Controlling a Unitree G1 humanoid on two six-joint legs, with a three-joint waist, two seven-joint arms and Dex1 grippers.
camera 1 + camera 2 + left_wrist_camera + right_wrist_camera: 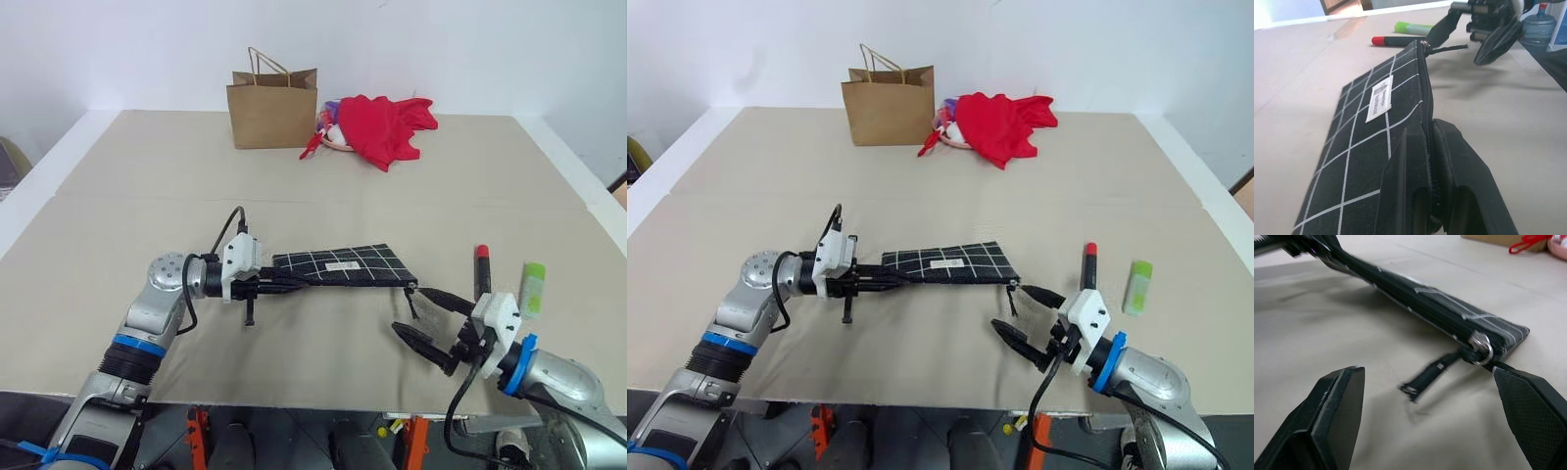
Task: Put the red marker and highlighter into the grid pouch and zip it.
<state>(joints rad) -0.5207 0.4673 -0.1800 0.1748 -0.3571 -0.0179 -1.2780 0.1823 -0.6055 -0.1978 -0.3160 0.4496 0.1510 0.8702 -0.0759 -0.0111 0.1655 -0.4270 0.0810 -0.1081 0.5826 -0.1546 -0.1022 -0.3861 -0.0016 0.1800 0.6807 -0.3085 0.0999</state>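
The grid pouch (343,265) lies across the middle of the table, black with white lines and a small white label. My left gripper (284,285) is shut on its left end, along the zipper edge (1426,98). The zipper slider sits at the pouch's right corner, and its pull tab (1430,377) hangs from it in the air. My right gripper (423,318) is open at that corner, with the tab between its spread fingers but untouched. The red marker (482,269) and the light-green highlighter (532,287) lie on the table just right of the pouch.
A brown paper bag (272,108) stands at the back of the table with a red cloth (387,125) beside it on the right. The table's front edge (294,406) runs just below both arms.
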